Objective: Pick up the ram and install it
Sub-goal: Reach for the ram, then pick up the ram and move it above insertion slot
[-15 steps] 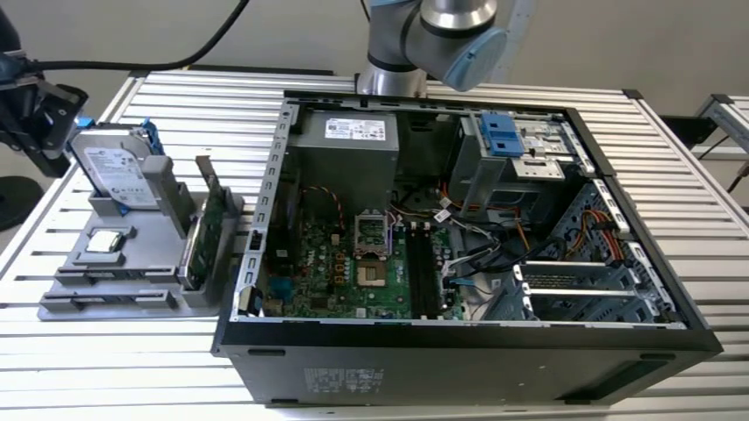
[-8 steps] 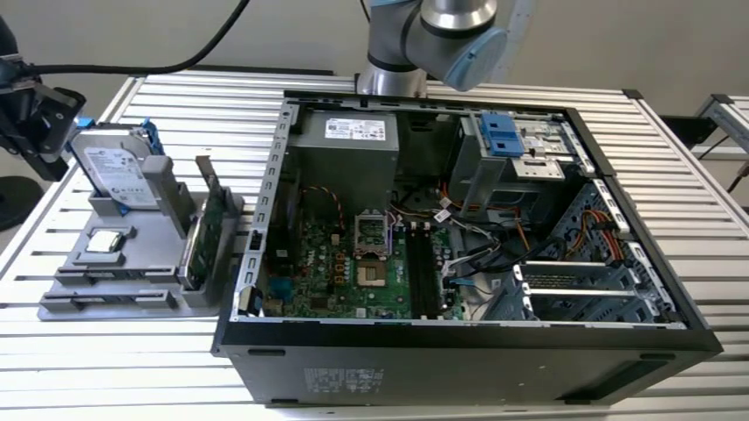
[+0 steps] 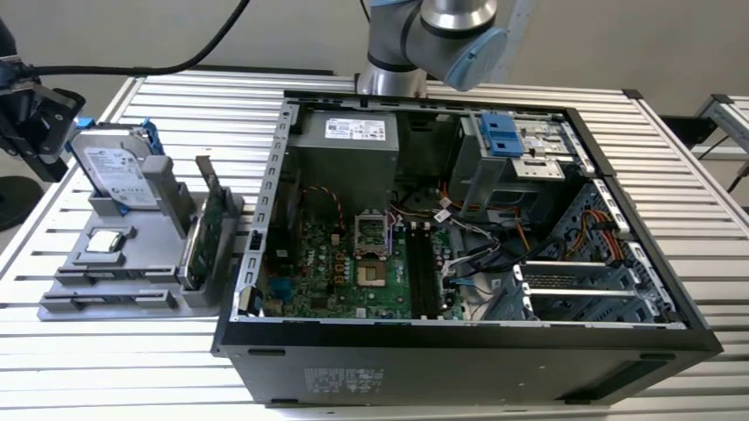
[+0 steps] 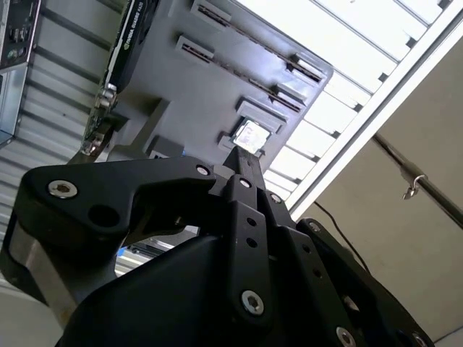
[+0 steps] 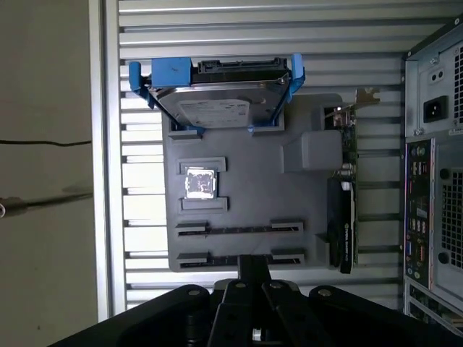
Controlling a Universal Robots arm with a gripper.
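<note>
My gripper (image 3: 47, 158) hangs at the exterior view's far left, beyond the edge of the grey parts holder (image 3: 82, 263) and apart from it. In both wrist views its black fingers (image 5: 252, 264) meet at a narrow tip (image 4: 244, 160), shut, with nothing visible between them. The ram is in view. The holder's two long narrow slots (image 5: 239, 228) each hold a ram stick. The motherboard's memory slots (image 3: 418, 267) lie inside the open computer case (image 3: 468, 338); I cannot tell whether a stick sits in them.
On the holder stand a silver hard drive with blue rails (image 3: 115, 167), a green expansion card (image 3: 209, 232), two ram sticks and a small square chip (image 3: 105, 241). The arm's base (image 3: 451, 35) rises behind the case. The slatted table (image 3: 117, 368) ends close to the gripper.
</note>
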